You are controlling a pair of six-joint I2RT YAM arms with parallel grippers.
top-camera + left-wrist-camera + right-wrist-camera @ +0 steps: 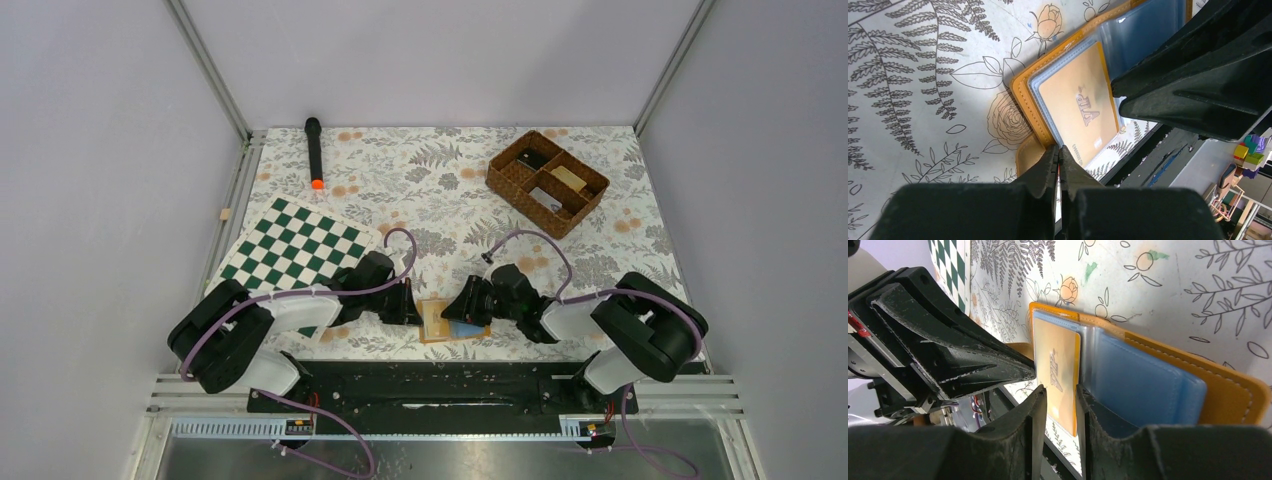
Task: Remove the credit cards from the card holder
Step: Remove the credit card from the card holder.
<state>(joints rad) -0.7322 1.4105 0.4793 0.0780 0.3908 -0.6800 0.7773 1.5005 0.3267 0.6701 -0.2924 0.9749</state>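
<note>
Holder [437,322] open, bottom centre of top view; beige card [1080,107] and blue card [1138,385] inside. Left gripper [1058,150] pressed together at holder's edge; right gripper [1060,392] slightly spread over beige card. Pin holder; draw card out flat.

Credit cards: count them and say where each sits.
2. The beige card sits in one half of the card holder, the light blue card in the other; more may hide underneath.

Floral-patterned counter [450,200]
On it: checkered board [295,250], wicker basket [520,200], black microphone [314,150], open card holder [435,320] at the near edge.
</note>
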